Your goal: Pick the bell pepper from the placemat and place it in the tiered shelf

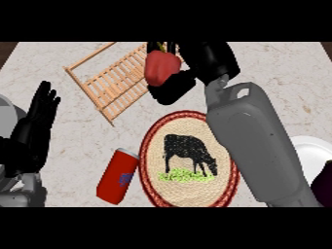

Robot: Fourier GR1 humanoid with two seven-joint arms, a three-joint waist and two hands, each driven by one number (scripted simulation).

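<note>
The left hand rests open at the left edge of the view, fingers straight and pointing up, holding nothing. To its right, a red can lies tilted on the counter, just beside the rim of the round placemat, which bears a cow design and carries nothing now. Above these, the wooden tiered shelf slants across the counter. The bell pepper sits at the shelf's right end, over the slats, with the right hand curled round it; whether the pepper already touches the slats cannot be determined. At far right, an eggplant lies on a white plate.

Risk assessment: release appears imminent. The pepper is near the shelf's right edge, so an early opening of the fingers could let it roll off the slats onto the counter. Contact between the black fingers and the shelf frame during withdrawal could shift the shelf.

Limits of observation: the right hand hides most of the pepper's right side. The shelf's tiers cannot be told apart from this steep angle. The plate and eggplant are cut off by the right forearm and the frame edge
</note>
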